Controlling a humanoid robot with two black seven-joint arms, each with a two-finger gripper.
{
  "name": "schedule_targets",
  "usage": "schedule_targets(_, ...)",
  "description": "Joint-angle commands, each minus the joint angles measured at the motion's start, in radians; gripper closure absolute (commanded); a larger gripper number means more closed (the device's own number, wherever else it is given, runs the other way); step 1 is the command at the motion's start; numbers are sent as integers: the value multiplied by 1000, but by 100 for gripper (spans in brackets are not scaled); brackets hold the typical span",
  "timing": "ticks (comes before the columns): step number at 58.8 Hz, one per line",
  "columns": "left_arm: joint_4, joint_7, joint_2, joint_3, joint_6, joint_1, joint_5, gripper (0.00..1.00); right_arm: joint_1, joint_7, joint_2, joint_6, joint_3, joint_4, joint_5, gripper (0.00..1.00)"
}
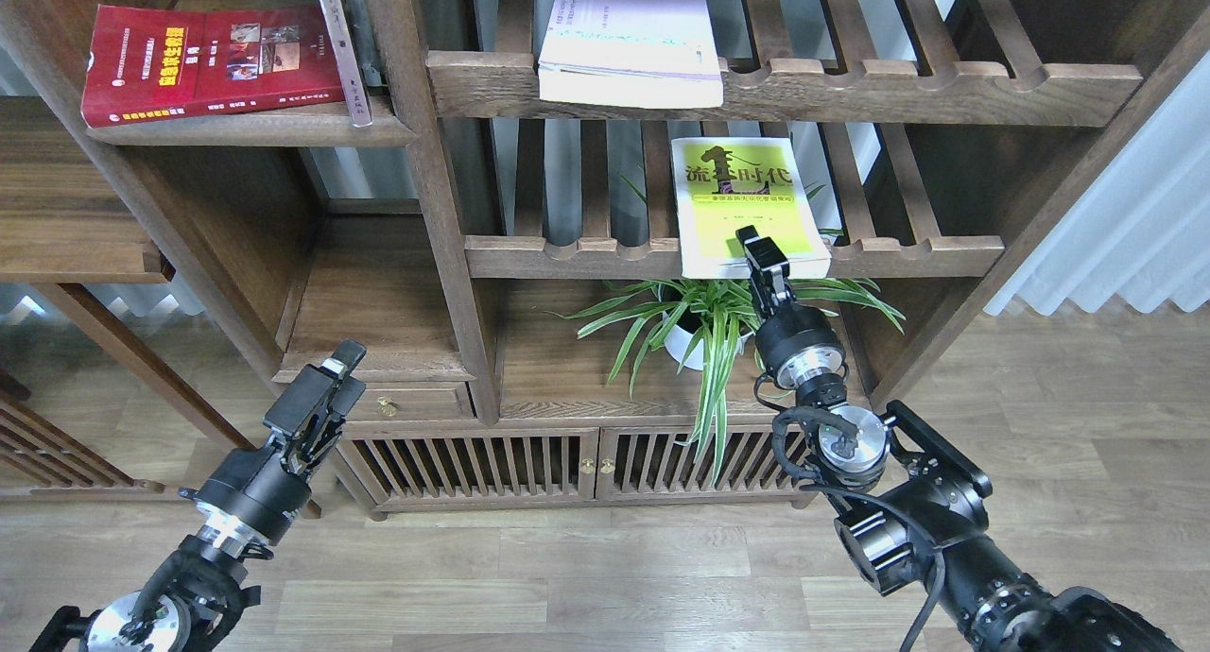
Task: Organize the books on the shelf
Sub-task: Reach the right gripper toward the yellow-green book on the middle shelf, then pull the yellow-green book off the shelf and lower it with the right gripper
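My right gripper [753,246] sits at the lime-green book [747,203] on the slatted shelf [586,255] mid-frame, can't tell if it's clamped. A spider plant [704,326] crowds just below. Left gripper [331,373] at lower left, can't tell either; red book [208,61] on the solid shelf [284,128] upper left, white book [629,38] top center.

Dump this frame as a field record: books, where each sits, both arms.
red book: flat on solid shelf, upper left
white-lavender book: flat on top slatted shelf, overhanging the front rail
green book: flat on lower slatted shelf, overhanging the rail
right gripper: at green book's front edge, jaws state unclear
left gripper: low, away from books
spider plant: below green book
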Motion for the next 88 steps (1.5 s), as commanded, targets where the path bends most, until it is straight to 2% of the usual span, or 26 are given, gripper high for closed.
schedule_targets(1,0,0,-1,-1,0,0,0,12,-6,1,0,47,-21,0,-1,87)
schedule_targets(6,0,0,0,-1,0,0,-2,12,-7,1,0,80,-22,0,-2,95)
schedule_targets(16,0,0,0,-1,0,0,-2,12,-32,0,0,119,-22,34,-1,95)
schedule_targets(33,3,-2,-1,5,0,0,-2,12,-203,-3,0,133,-22,347,2,96)
schedule_targets(39,5,-3,-1,8,0,0,-3,12,-256,-3,0,133,-22,411,2,96)
schedule_targets(62,3,-2,0,40,0,2,-43,12,-472,-14,0,172,-10,559,-11,96)
schedule_targets(78,-11,-2,0,97,0,6,-100,11,-610,-49,0,235,-19,620,-70,95)
schedule_targets(88,-31,0,22,140,0,6,-163,11,-664,-69,0,236,-28,629,-82,95)
